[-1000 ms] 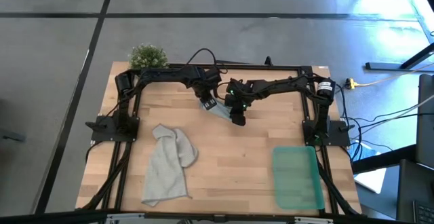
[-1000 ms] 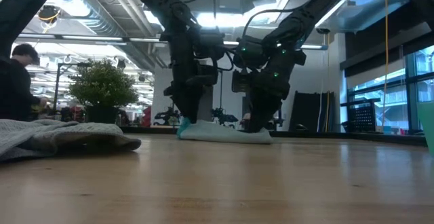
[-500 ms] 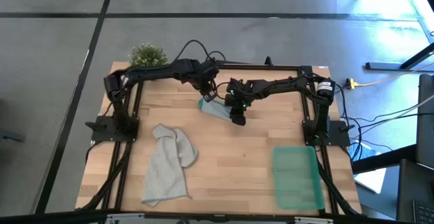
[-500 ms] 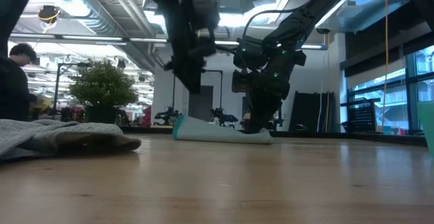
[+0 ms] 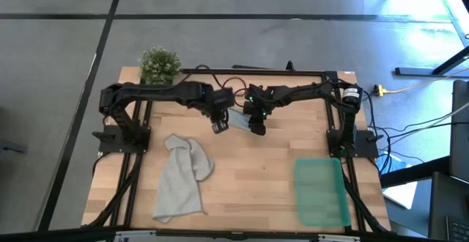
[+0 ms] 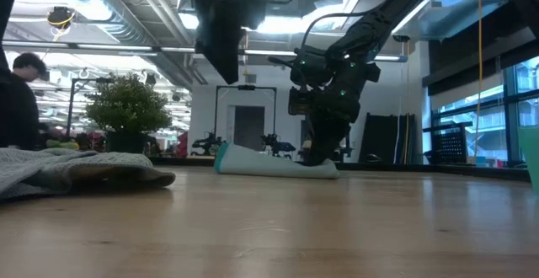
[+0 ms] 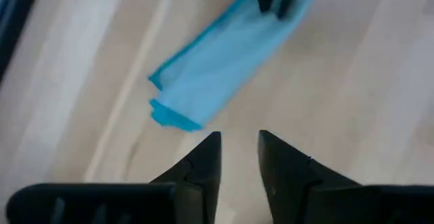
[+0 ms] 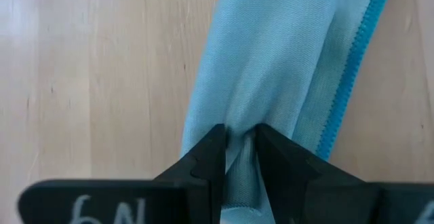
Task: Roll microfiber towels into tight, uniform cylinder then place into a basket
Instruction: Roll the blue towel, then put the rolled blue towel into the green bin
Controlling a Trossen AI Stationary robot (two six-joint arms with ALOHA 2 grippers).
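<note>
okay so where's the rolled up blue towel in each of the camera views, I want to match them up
High view: blue towel at the table's far middle, between the two arms.
Low view: a low roll lying on the wood under the right arm.
Left wrist view: slanted strip ahead of the left end effector, untouched.
Right wrist view: fills the centre, pinched by the right end effector.
Shared landmark: the right end effector clamped on one end of the roll.
</note>
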